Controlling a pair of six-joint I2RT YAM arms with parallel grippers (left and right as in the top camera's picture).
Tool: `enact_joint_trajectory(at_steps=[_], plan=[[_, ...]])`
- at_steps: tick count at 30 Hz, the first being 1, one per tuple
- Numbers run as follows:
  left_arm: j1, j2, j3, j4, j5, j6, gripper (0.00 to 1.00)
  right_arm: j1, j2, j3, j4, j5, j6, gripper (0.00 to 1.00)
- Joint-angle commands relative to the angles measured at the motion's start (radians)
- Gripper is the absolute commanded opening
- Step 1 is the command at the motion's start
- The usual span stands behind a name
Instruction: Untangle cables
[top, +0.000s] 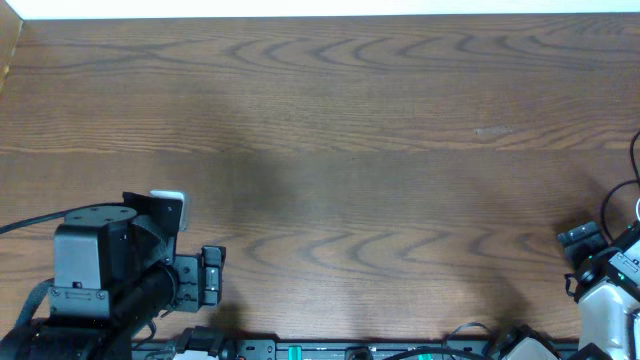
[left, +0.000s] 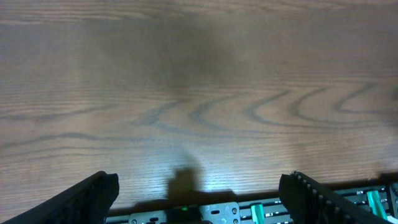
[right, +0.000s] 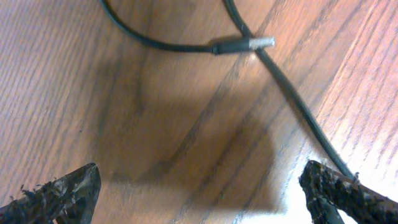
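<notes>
The cables show mainly in the right wrist view: a thin black cord ending in a small silver-tipped plug (right: 241, 45), and a second thin black cord (right: 298, 106) crossing it and running down to the right. In the overhead view thin black cords (top: 612, 205) show at the table's far right edge. No whitish cord is clearly visible. My right gripper (right: 205, 196) is open and empty above bare wood, just short of the plug; it sits at the right edge in the overhead view (top: 580, 245). My left gripper (left: 199, 199) is open and empty, high at the front left (top: 212, 275), far from the cables.
The wooden table (top: 330, 130) fills the overhead view. A metal rail with green parts (left: 261, 211) runs along the table's front edge. A thick black arm cord (top: 25, 225) leads off to the left of the left arm.
</notes>
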Motion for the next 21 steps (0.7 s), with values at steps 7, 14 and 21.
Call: enact_joint_trajectory(at_steps=[7,14,21], plan=[[0.002,0.0,-0.029,0.007,0.009,0.007,0.88,-0.018,0.0,0.061,-0.082,0.181,0.032,0.99],[0.002,0.0,-0.029,0.007,0.009,0.007,0.88,-0.092,0.001,0.064,-0.206,0.287,0.124,0.99],[0.002,0.0,-0.029,0.006,0.009,0.007,0.88,-0.131,0.004,0.064,-0.213,0.28,0.129,0.99]])
